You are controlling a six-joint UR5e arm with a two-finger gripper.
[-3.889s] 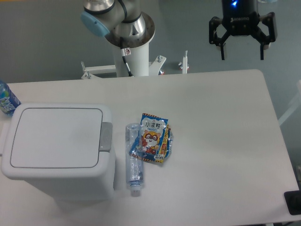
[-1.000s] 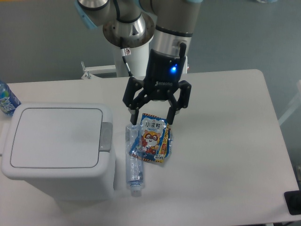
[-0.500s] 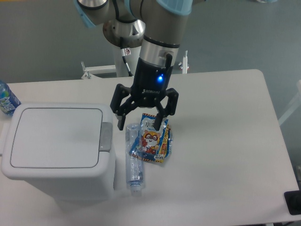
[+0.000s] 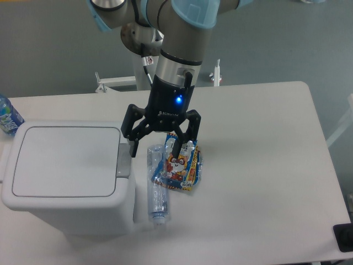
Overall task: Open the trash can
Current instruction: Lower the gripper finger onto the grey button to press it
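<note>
you see a smooth matt white plastic trash can [image 4: 66,165], a clear glossy plastic bottle [image 4: 156,185], a shiny foil snack packet [image 4: 181,165], and a matt white counter [image 4: 259,160].

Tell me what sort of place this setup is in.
Probably a robotics lab: a pedestal-mounted arm with an open black two-finger gripper, a plain white table, and a staged large white plastic trash can.

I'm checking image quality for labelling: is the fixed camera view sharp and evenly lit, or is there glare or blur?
Fixed camera view: lighting is soft and even, shadows faint; the trash can lid is bright but its edges stay readable; the gripper looks sharp, with a blue indicator light glowing on it; mild sheen on the clear bottle.
</note>
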